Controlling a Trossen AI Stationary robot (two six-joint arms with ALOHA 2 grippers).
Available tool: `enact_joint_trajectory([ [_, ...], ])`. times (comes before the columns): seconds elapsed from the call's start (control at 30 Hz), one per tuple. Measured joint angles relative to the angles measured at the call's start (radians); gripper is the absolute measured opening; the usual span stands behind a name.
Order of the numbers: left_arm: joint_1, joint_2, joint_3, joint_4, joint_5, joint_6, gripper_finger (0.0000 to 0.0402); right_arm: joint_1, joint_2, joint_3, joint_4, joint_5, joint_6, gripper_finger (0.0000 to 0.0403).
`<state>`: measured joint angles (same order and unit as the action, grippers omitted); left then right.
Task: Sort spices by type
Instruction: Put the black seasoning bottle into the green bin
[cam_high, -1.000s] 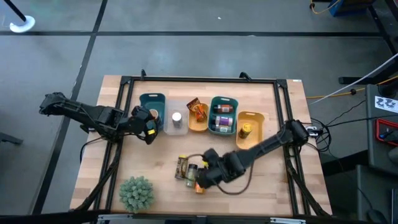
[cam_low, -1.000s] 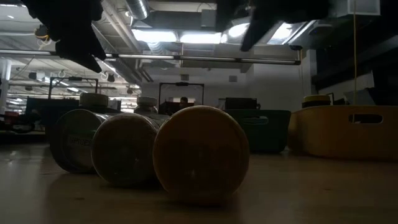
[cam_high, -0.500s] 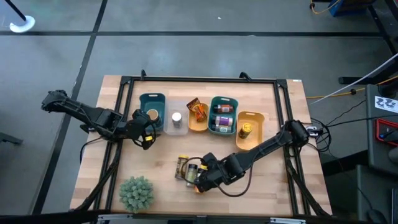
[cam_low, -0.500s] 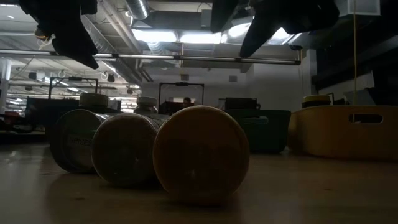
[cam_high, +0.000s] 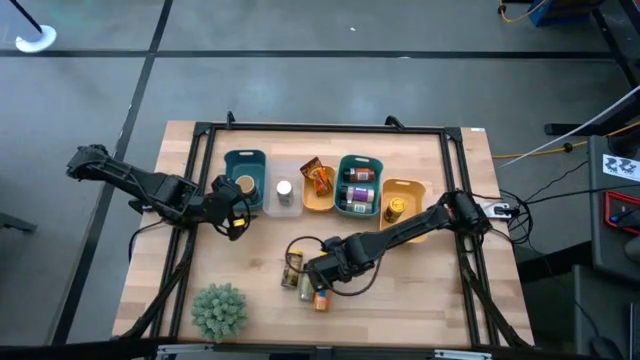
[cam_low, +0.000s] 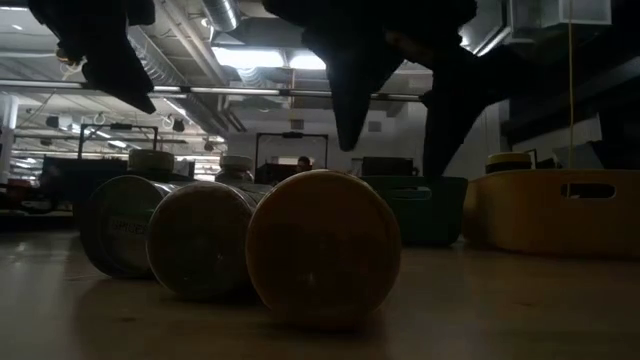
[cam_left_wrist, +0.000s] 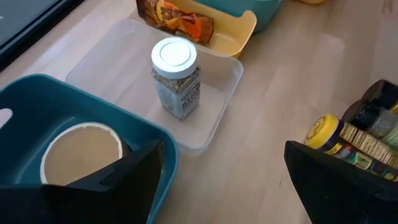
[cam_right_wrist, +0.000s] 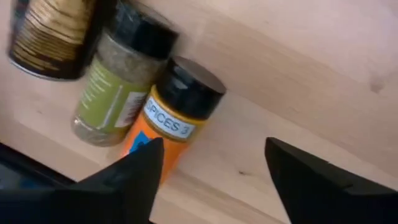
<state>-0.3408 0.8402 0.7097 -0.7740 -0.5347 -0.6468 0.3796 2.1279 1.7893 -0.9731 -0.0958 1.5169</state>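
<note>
Three spices lie on their sides in a row near the table's middle: a dark gold-striped tin, a green-labelled jar and an orange-labelled jar with a black lid. Their round ends face the low view. My right gripper hangs open just above them, pointing down, one finger over the orange jar's side, touching nothing that I can see. My left gripper is open in the air, near the teal tray that holds a tan-lidded jar.
Trays stand in a row at the far side: teal, clear with a white-lidded jar, orange with a packet, a second teal with several jars, and yellow with one jar. A green plant sits near left.
My right gripper has come down over the three lying jars, rolled, and opened its fingers wider. My left gripper has swung a little toward the near edge. The jars have not moved.
</note>
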Motion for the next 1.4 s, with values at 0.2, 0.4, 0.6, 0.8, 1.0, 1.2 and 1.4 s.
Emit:
enact_joint_trajectory([
  [0.2,0.0,0.0,-0.001,-0.032,0.0,0.0,0.0318,-0.001,0.003,0.0,0.083,0.024,-0.001,0.0319],
  [0.4,0.0,0.0,-0.001,-0.032,0.0,0.0,0.0318,0.0,0.016,0.001,0.146,0.062,0.003,0.0323],
  [0.6,0.0,0.0,0.0,-0.032,-0.001,0.0,0.0318,0.0,0.045,0.0,0.154,0.025,0.029,0.0324],
  [0.8,0.0,0.0,0.0,-0.031,-0.001,0.0,0.0318,0.003,0.065,0.002,0.167,-0.041,0.031,0.0324],
  [1.0,0.0,0.0,0.0,-0.03,-0.001,0.0,0.0318,0.007,0.078,0.0,0.156,-0.029,0.031,0.0324],
  [1.2,0.0,0.0,0.0,-0.03,-0.001,0.0,0.0318,0.007,0.078,0.0,0.157,0.015,0.031,0.0324],
  [1.4,0.0,0.0,0.0,-0.03,-0.001,0.0,0.0318,0.007,0.087,0.0,0.157,0.012,0.031,0.0324],
])
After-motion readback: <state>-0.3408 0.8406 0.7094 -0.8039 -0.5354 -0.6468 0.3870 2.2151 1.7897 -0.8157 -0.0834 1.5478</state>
